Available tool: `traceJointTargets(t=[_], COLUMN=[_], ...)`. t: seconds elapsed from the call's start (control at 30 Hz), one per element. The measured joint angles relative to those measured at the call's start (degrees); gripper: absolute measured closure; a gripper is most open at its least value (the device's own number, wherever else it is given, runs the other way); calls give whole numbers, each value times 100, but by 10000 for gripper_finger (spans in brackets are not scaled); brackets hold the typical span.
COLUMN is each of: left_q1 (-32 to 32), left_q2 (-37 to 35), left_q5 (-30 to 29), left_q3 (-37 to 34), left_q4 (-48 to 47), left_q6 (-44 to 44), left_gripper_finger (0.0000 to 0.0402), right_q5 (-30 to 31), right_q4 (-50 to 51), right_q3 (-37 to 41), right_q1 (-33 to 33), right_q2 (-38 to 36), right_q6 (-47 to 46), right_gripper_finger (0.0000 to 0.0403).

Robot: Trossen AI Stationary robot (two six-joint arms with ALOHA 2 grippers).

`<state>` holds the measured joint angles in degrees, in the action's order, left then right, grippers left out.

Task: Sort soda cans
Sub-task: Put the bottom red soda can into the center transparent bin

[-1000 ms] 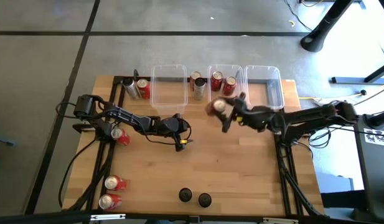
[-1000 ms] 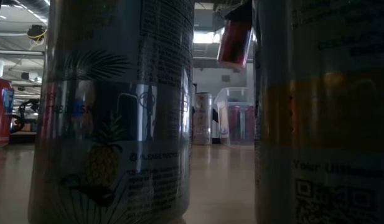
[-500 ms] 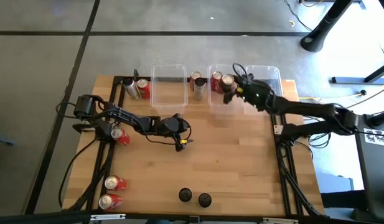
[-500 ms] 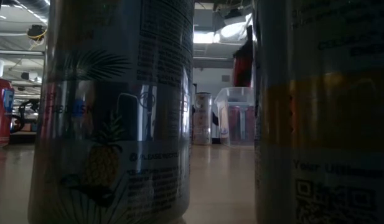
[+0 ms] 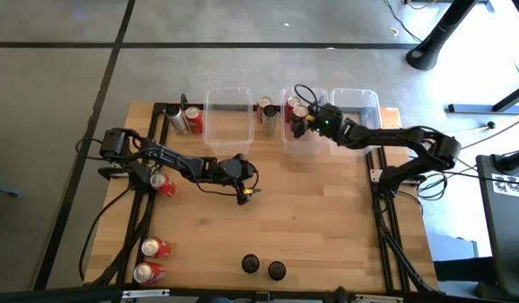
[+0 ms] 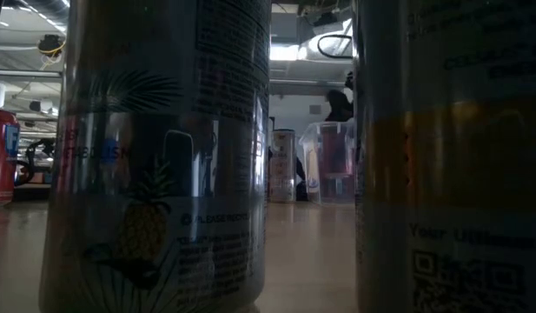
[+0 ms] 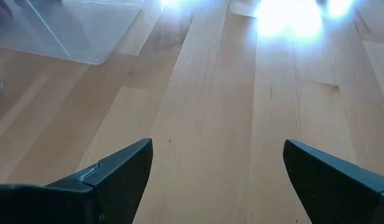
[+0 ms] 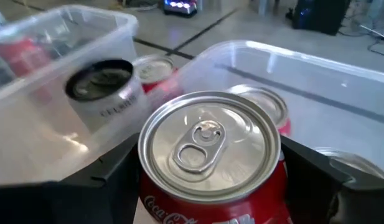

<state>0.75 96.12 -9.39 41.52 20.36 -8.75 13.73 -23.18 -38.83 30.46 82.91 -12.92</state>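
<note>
- The right gripper [image 5: 303,123] is clamped on a red Coca-Cola can [image 8: 210,152], holding it over the middle clear bin [image 5: 286,143].
- I judge the next move is lowering and releasing it beside the red cans there.
- The left gripper [image 7: 213,180] waits at mid-table, fingers apart.

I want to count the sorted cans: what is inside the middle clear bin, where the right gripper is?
The middle bin holds red cans, and the right gripper holds another red can over it. The exact number is hidden by the gripper.
</note>
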Motion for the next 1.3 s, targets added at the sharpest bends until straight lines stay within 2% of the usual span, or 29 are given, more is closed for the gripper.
traceJointTargets(t=[0.33, 0.67, 1.03, 1.3], left_q1=[0, 0, 0, 0], left_q2=[0, 0, 0, 0], left_q5=[-2, 0, 0, 0], left_q3=[0, 0, 0, 0], left_q4=[-4, -4, -3, -23], left_q6=[-24, -26, -26, -58], left_gripper_finger=[54, 54, 54, 54], right_q5=[-99, -129, -131, -141], right_q4=[-52, -29, 72, 121], right_q3=[5, 2, 2, 8], right_q1=[-4, -4, -4, -7], right_q2=[522, 696, 696, 545], right_q6=[-59, -46, -3, 8], right_gripper_finger=[114, 111, 29, 34])
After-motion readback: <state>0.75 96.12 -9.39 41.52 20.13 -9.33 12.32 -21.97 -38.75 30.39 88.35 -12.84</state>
